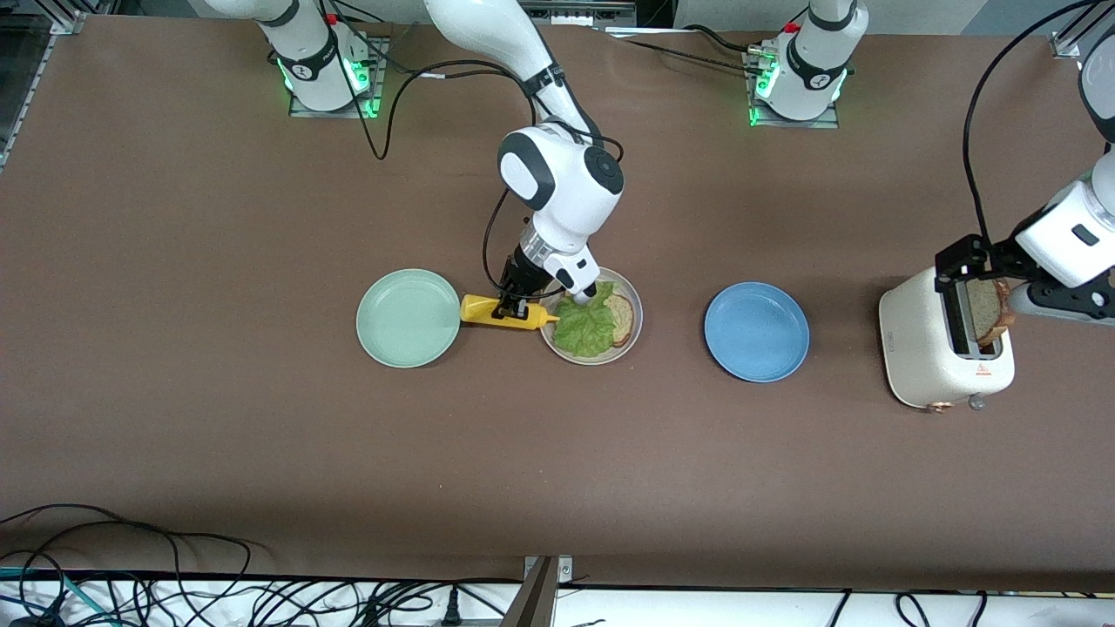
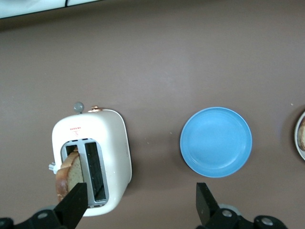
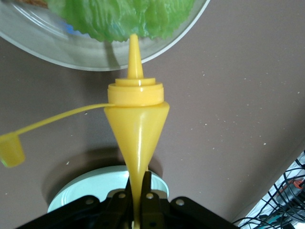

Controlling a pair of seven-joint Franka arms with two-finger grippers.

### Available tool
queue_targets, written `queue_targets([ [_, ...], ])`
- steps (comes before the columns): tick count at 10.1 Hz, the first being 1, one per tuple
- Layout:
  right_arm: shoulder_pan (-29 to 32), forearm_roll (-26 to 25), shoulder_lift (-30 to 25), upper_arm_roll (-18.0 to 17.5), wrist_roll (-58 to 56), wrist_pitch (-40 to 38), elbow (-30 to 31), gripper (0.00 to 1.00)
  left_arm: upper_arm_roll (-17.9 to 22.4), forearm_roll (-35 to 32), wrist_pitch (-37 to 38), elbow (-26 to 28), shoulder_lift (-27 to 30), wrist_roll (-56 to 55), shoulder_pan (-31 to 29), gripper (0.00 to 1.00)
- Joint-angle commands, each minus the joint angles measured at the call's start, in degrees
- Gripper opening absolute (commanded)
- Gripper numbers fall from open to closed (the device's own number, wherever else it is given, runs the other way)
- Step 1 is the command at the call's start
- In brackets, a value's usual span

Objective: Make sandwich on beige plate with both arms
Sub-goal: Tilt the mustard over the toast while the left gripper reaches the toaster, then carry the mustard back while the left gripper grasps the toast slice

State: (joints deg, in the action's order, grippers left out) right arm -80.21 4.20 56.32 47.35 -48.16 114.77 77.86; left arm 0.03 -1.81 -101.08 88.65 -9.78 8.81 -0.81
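Observation:
The beige plate (image 1: 634,306) sits mid-table and holds a bread slice (image 1: 620,315) with a ruffled lettuce leaf (image 1: 585,326) lying over it. My right gripper (image 1: 510,310) is shut on a yellow squeeze bottle (image 1: 488,311) held on its side, its nozzle (image 3: 134,52) pointing over the plate's rim (image 3: 47,52) at the lettuce (image 3: 119,16). A second bread slice (image 1: 989,312) stands in the toaster (image 1: 923,348). My left gripper (image 1: 976,287) hangs open over the toaster (image 2: 112,148), one finger (image 2: 74,205) beside that slice (image 2: 69,174).
A mint-green plate (image 1: 408,318) lies beside the bottle toward the right arm's end. A blue plate (image 1: 756,332) lies between the beige plate and the toaster. The bottle's cap (image 3: 9,150) dangles on its tether. Cables run along the table's near edge.

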Motion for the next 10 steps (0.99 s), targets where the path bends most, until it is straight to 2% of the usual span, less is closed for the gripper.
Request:
queue_targets([
  [1, -0.21, -1.03, -3.03, 2.21, -1.04, -2.78, 1.05, 0.0, -0.3, -1.18, -2.88, -1.64, -1.47, 0.69, -1.29, 1.0],
  [3, 0.49, 0.71, -7.95, 6.15, -9.88, -7.7, 1.94, 0.0, -0.3, -1.09, -5.08, -1.64, -2.0, 0.77, -3.39, 1.0],
  [6, 3.3, 8.09, -16.4, 12.48, -23.33, -9.22, 7.2, 0.0, -0.3, -1.36, -5.09, -2.94, -2.0, 0.77, -5.25, 1.0],
  [8, 7.6, 15.71, -18.43, 15.56, -29.26, -14.02, 7.57, 0.0, -0.3, -1.36, -5.0, -3.04, -1.91, 0.77, -5.43, 1.0],
  [10, 9.79, 23.09, -18.88, 21.26, -34.68, -17.12, 9.05, 0.0, -0.21, -1.36, -4.91, -2.96, -1.82, 0.69, -6.65, 1.0],
])
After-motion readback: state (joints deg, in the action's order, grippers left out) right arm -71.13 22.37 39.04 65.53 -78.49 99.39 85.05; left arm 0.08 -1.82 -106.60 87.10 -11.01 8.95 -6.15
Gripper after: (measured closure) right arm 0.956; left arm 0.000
